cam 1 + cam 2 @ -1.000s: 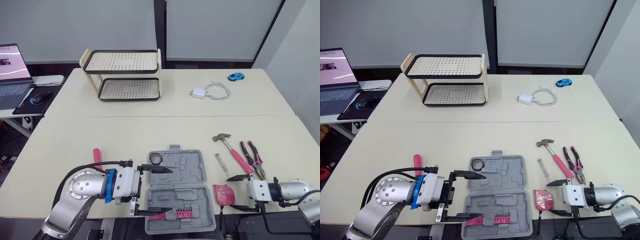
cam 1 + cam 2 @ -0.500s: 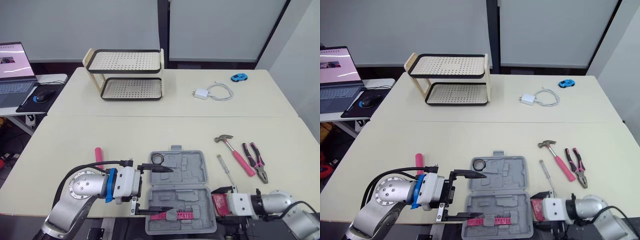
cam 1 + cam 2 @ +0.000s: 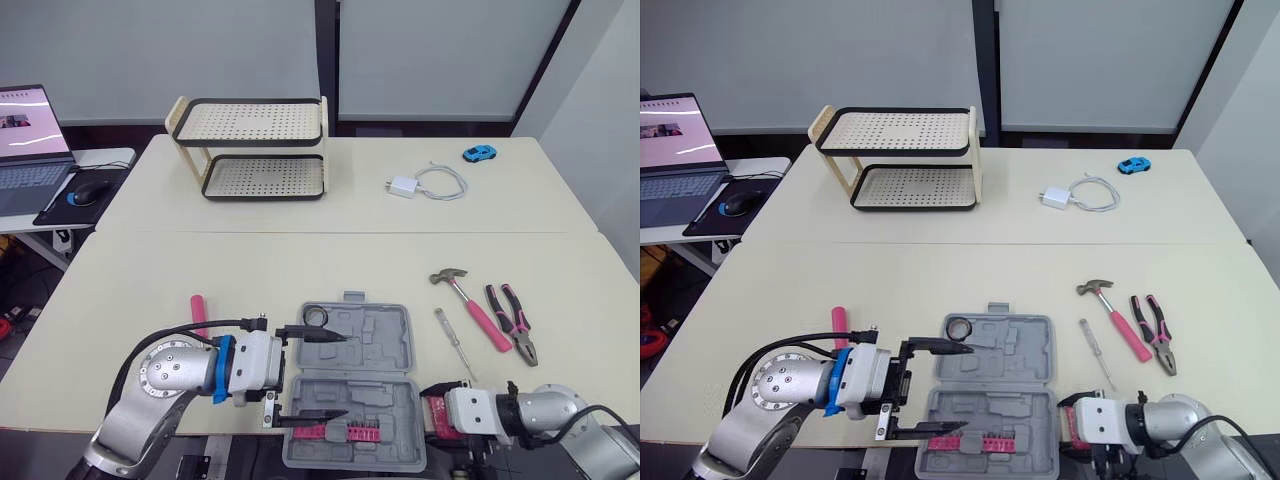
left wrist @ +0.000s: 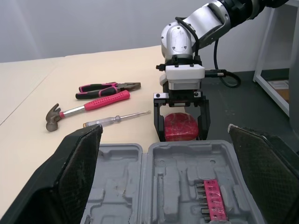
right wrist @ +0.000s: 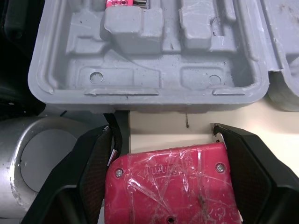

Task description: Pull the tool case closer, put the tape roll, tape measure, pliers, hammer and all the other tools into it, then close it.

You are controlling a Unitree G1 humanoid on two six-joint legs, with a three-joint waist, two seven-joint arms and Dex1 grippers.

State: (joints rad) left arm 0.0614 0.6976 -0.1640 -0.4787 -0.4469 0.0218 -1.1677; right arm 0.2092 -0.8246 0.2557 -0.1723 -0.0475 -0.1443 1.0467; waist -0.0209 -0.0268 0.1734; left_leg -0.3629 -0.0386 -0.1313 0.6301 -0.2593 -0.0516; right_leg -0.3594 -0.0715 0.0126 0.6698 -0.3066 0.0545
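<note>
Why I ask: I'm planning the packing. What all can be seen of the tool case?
The tool case is grey moulded plastic, lying open at the table's front edge, two hinged halves with recesses. A tape roll sits in the far half's left corner; a pink bit strip in the near half. The open left gripper reaches over its left side; the right gripper holds the tape measure beside its right.

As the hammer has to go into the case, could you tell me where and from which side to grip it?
Probably the pink handle of the hammer, mid-length, from straight above, closing across its width: it lies flat, head away from the robot, with the pliers close on its right. The right gripper, nearest, holds the tape measure.
</note>
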